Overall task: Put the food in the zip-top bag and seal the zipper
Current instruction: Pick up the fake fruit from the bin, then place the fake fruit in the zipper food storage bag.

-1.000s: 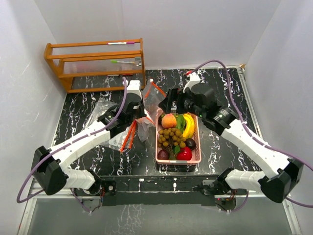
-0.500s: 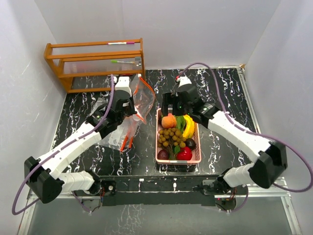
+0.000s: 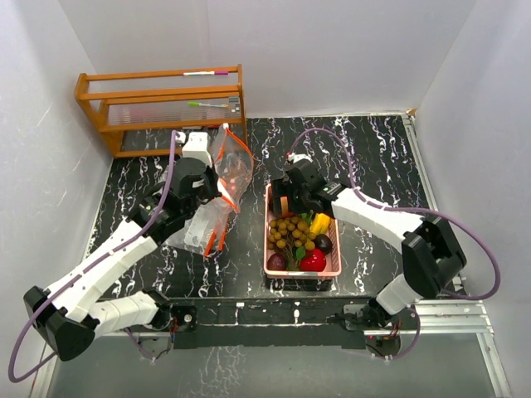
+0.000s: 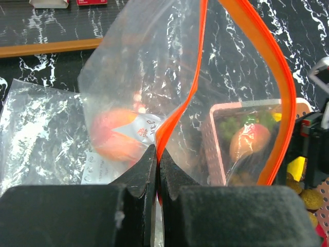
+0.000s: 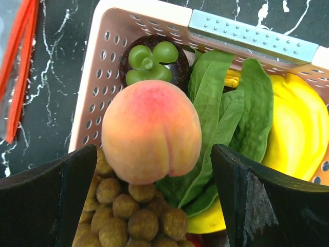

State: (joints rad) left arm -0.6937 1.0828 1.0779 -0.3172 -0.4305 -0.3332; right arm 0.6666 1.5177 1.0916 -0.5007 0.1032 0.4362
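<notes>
The right gripper (image 5: 154, 175) has dropped, fingers wide, astride the round orange-pink peach (image 5: 150, 133), while the left gripper (image 4: 157, 157) pinches the clear orange-zippered plastic bag (image 4: 149, 62), seemingly ready for loading.

The left arm (image 3: 108, 257) stretches forward and inward, its left gripper (image 4: 157, 153) pinched tight on the orange rim of the zip-top bag (image 4: 139, 77). The right arm (image 3: 386, 222) folds at the elbow and reaches inward, the right gripper (image 5: 154, 170) pointing down with its jaws spread wide.

bananas (image 5: 300, 128) cut off, bag label (image 4: 146, 127) unreadable
</notes>
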